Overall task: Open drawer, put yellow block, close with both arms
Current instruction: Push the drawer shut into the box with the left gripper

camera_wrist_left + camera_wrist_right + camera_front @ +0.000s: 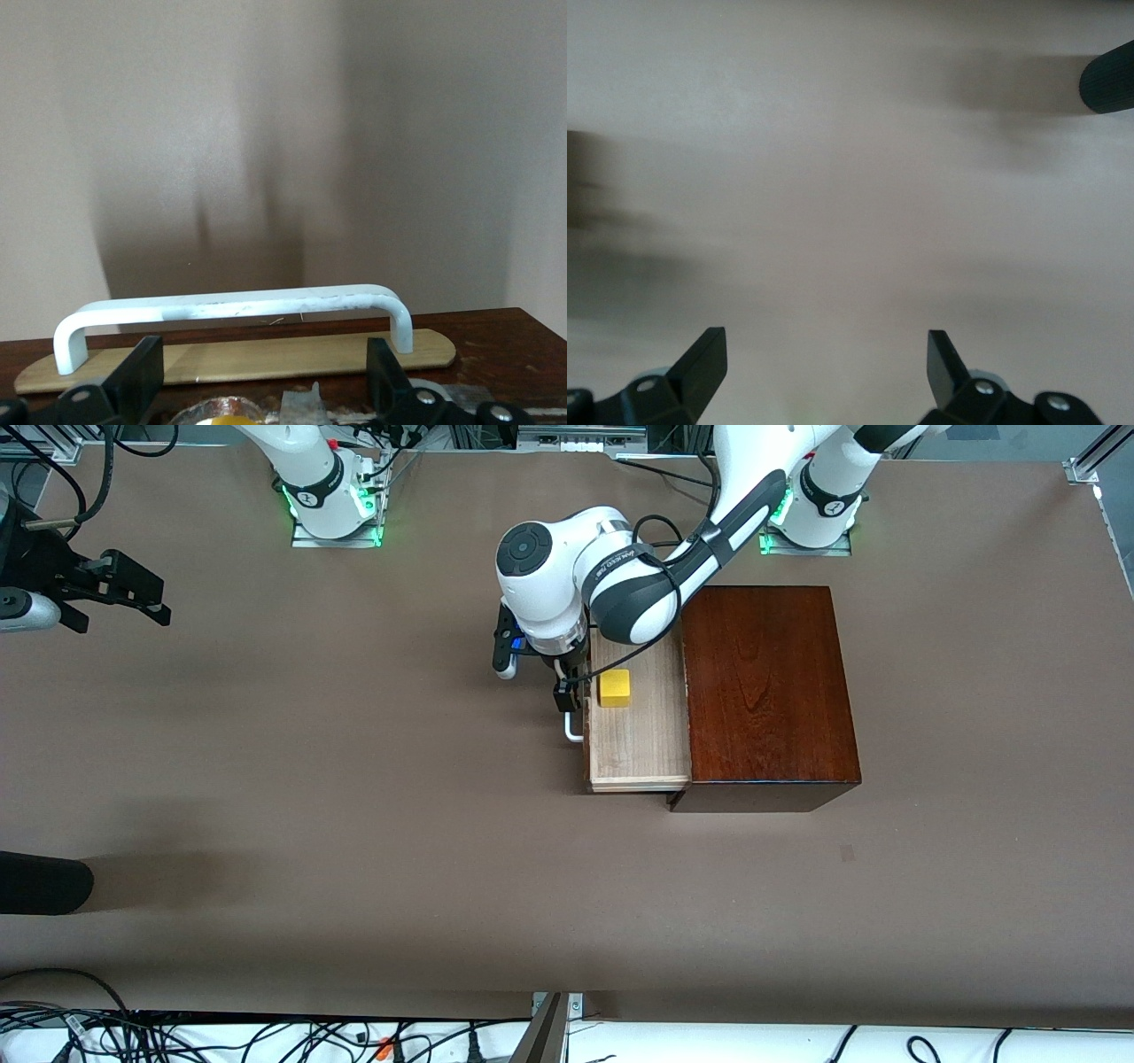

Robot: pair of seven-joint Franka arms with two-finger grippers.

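black left gripper [567, 691] fingers [142, 376] spread wide, beside white handle [230, 310] of pulled-out drawer [638, 731]; yellow block [614, 688] inside, just beside. right gripper [120, 593] parted too, grasping nothing, waiting over brown table [354, 824] edge.

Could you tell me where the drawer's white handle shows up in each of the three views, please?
Front view: the white handle sticks out of the drawer's dark front, just below the left gripper.
Left wrist view: the white handle spans the lower half, close above the left gripper's open fingers.
Right wrist view: not in it; only bare table.
Shared landmark: the left gripper beside the handle, in the front and left wrist views.
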